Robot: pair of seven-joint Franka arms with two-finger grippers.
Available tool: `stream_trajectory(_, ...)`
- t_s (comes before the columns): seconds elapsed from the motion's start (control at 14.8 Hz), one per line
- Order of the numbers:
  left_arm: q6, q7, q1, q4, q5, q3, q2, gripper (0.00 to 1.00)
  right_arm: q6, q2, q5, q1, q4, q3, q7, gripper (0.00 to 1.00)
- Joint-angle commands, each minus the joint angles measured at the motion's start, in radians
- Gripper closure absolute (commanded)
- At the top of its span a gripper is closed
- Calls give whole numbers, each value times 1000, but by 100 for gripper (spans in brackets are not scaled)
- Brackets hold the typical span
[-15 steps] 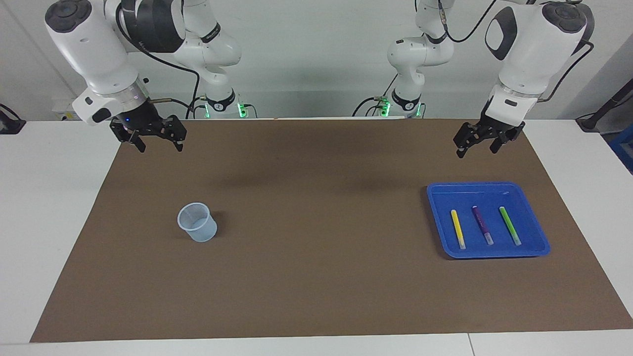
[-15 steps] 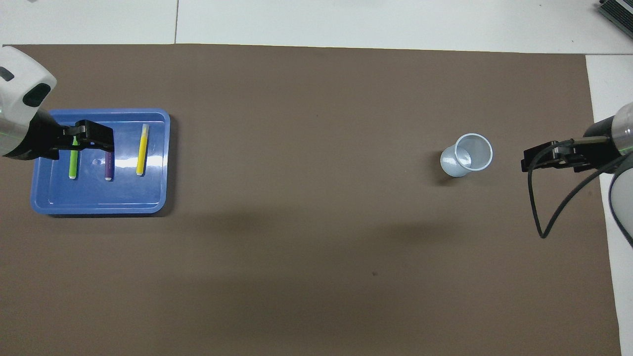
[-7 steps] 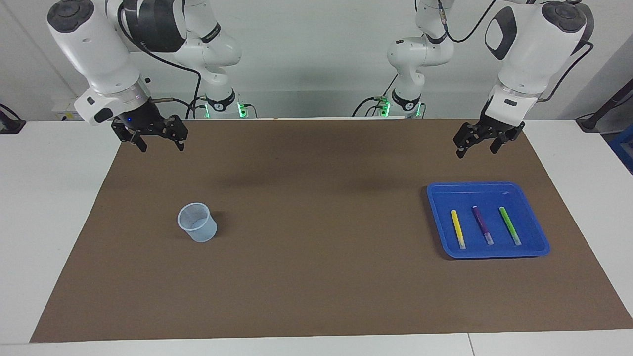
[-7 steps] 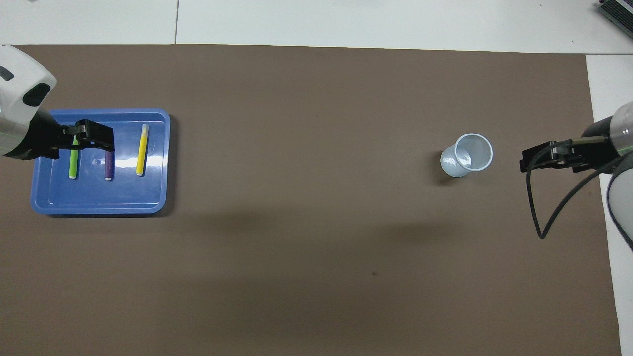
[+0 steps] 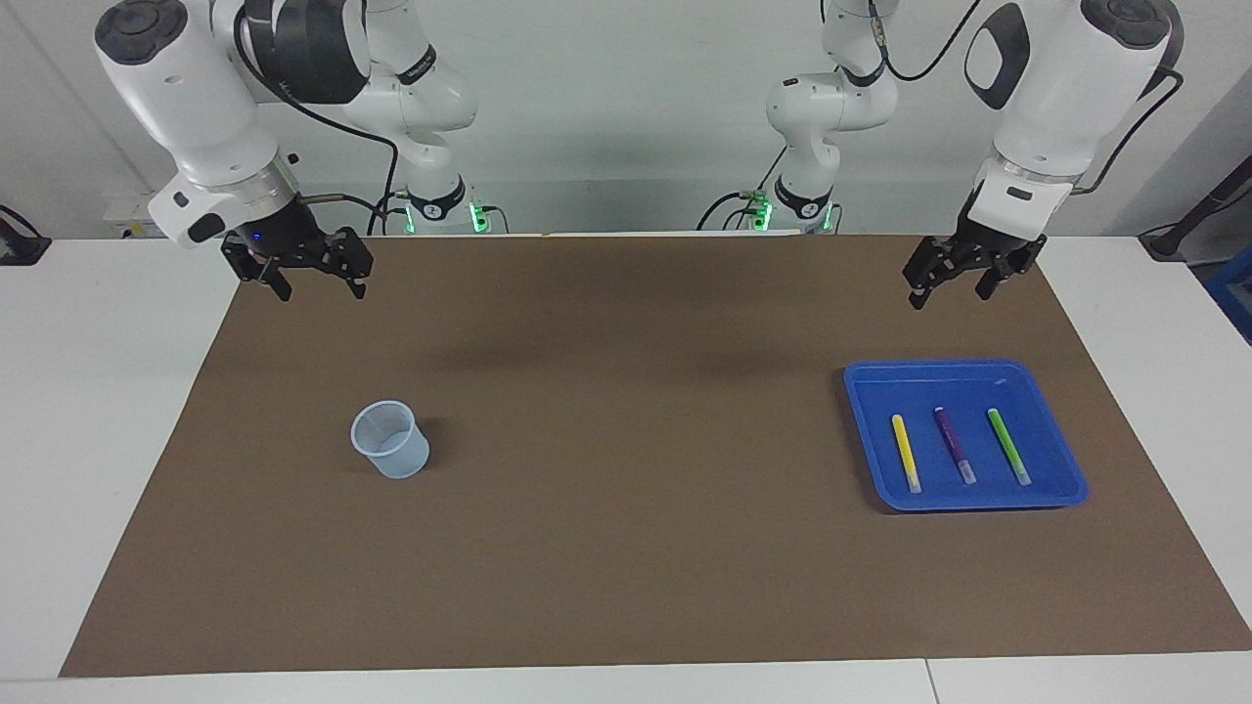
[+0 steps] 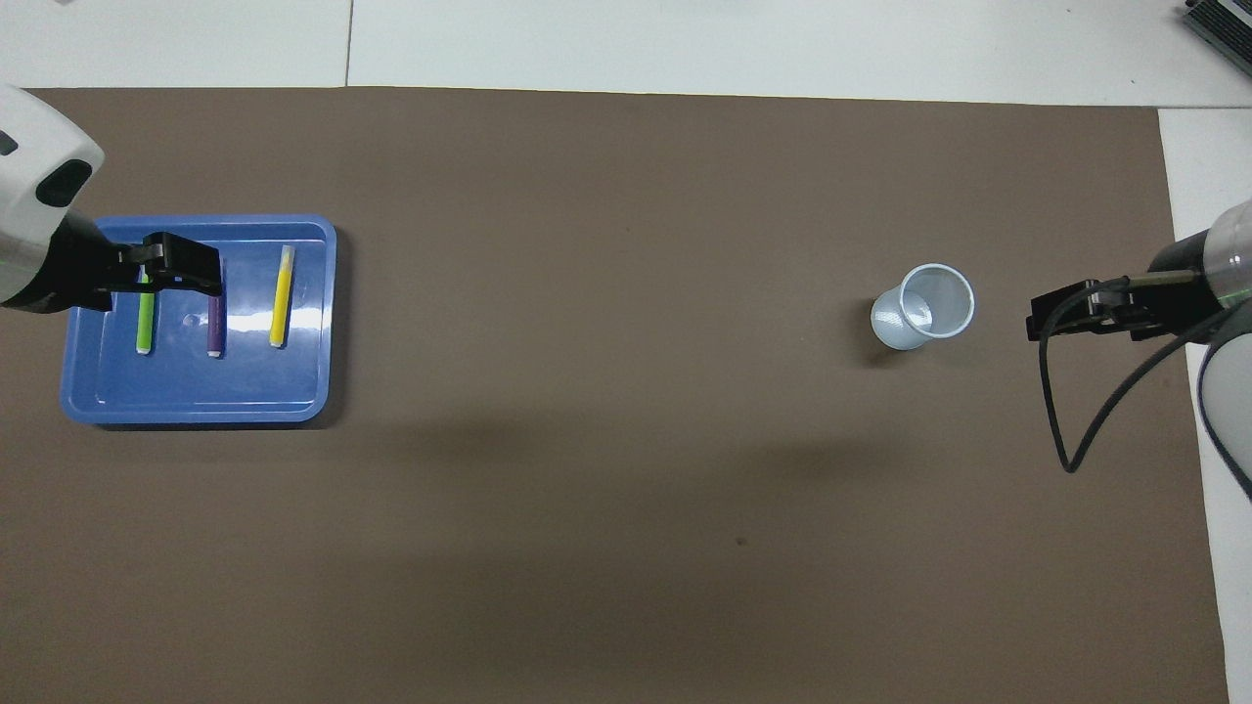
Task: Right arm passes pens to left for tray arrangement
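Note:
The blue tray (image 5: 871,391) lies toward the left arm's end of the mat. Three pens rest in it side by side and apart: yellow (image 5: 905,453), purple (image 5: 953,445) and green (image 5: 1008,447). My left gripper (image 5: 949,296) hangs open and empty, well above that end of the mat, touching nothing. In the overhead view the left gripper (image 6: 181,279) covers the ends of the green pen (image 6: 145,328) and purple pen (image 6: 214,332); the yellow pen (image 6: 282,308) shows whole in the tray (image 6: 196,391). My right gripper (image 5: 321,291) (image 6: 1051,318) hangs open and empty over its own end of the mat.
A small translucent pale-blue cup (image 5: 391,440) (image 6: 924,308) stands upright on the brown mat (image 5: 626,548) toward the right arm's end. White tabletop (image 5: 88,411) surrounds the mat. A black cable (image 6: 1066,430) loops down from the right arm.
The left arm has lifted a little, carrying its open gripper slightly up. The right gripper has barely shifted. Pens, tray and cup have not moved.

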Motion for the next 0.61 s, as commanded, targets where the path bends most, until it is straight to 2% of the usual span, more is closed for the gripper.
stream_trajectory(0.0, -43, -5, -18, 13, 38, 9, -2, 0, 2, -25, -1, -4, -29, 4, -15, 0)
stream_trajectory(0.54, -31, -5, -20, 13, 38, 7, -2, 0, 10, -25, -1, -4, -23, 5, -15, 0)
